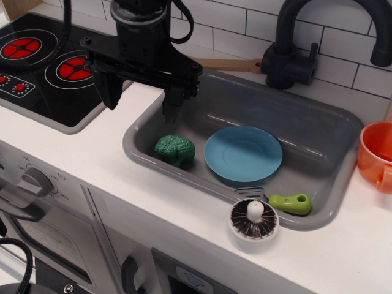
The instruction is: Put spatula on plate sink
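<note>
The sink (pixel 318 131) is open from above across its far half, a bare grey floor between the end effector (pixel 139 101) at the far left and the faucet (pixel 294 49) arching over the far right rim. On the near half, the broccoli (pixel 174 149) sits just left of the plate (pixel 243 153). The spatula (pixel 288 203) lies in the near right corner, with the mushroom (pixel 254 218) crowding it from the near rim. An orange cup (pixel 375 156) borders the right worktop (pixel 92 159).

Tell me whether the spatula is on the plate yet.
Not yet. The spatula lies in the sink near its front wall, beside the blue plate, which is empty.
</note>
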Available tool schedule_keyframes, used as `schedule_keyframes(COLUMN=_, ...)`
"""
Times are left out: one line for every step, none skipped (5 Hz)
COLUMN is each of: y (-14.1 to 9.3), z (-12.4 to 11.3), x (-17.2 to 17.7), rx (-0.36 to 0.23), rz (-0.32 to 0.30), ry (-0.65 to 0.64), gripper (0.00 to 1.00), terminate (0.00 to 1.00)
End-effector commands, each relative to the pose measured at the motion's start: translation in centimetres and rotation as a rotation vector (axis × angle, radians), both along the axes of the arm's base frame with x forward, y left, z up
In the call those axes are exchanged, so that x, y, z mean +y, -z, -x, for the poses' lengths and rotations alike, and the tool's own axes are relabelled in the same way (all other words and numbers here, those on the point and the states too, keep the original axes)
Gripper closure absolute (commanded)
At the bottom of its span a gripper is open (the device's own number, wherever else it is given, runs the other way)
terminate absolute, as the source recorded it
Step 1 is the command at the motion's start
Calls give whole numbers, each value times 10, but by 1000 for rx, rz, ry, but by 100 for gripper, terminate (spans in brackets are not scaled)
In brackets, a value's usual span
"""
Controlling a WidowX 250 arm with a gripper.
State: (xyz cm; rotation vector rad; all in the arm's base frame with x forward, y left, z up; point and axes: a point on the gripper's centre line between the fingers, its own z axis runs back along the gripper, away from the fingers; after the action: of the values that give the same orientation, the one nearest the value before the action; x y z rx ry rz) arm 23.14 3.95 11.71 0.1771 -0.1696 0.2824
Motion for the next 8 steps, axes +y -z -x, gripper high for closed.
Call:
schedule_keyframes(y=0, z=0, x=0, rx=0, rz=0, ry=0, gripper=0, terminate=0)
schedule_keyframes(y=3, z=-14, x=-13, rx=81, rz=2, ry=195, gripper=0, terminate=0)
schedule_keyframes(y=5, z=-28, x=-25, rx=64, rz=-26, ry=444, gripper=0, terminate=0)
schedule_keyframes(y=14, z=-37, x=-43, rx=29, rz=-45, ry=694, gripper=0, terminate=0)
schedule_keyframes(y=23, z=-43, x=-63, rx=30, rz=6, ry=944, gripper=0, terminate=0)
schedule_keyframes(y=32, z=-50, x=-75, rx=61, rz=100, ry=1192, gripper=0, terminate=0)
schedule_keyframes(y=37, z=-50, x=-92, rx=70, rz=100, ry=1442, gripper=0, terminate=0)
schedule_keyframes(y=45, z=-53, x=-108, rx=61, rz=101, ry=1556, gripper=0, terminate=0)
